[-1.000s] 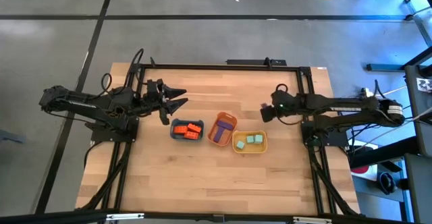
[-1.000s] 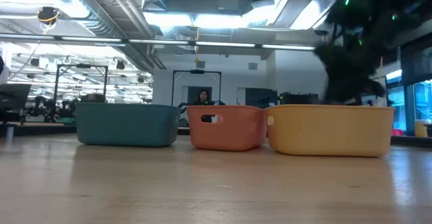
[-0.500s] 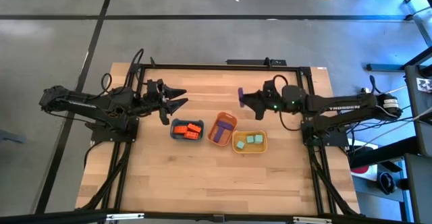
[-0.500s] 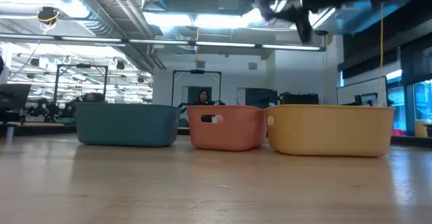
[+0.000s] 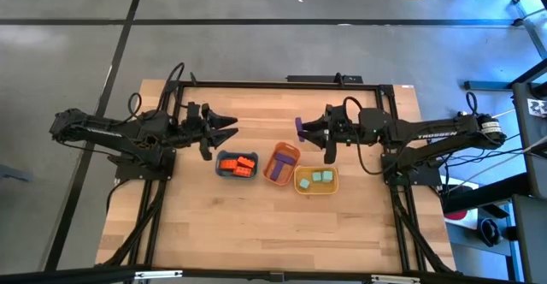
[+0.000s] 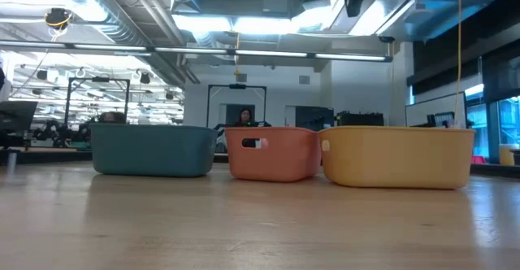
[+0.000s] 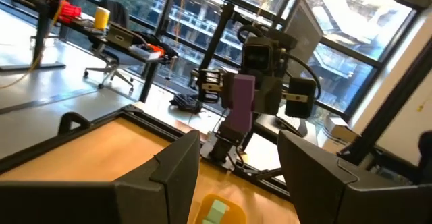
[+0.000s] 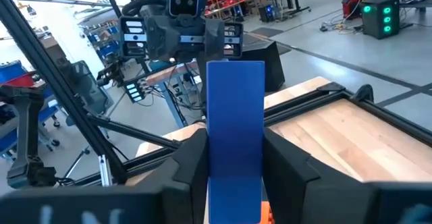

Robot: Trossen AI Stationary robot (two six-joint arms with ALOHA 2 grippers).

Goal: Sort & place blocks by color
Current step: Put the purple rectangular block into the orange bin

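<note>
Fingers of right gripper (image 5: 301, 128) clamp a flat purple block (image 5: 299, 127) — left gripper (image 5: 232, 126) parted

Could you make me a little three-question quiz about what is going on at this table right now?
1. True or false: the right gripper is shut on a purple block.
2. Which tray holds the mint green blocks? A) blue tray B) orange tray C) yellow tray
3. Fill in: the left gripper hangs with its jaws ____ and holds nothing.

Key
1. True; it holds the block in the air beyond the orange tray.
2. C
3. open
</note>
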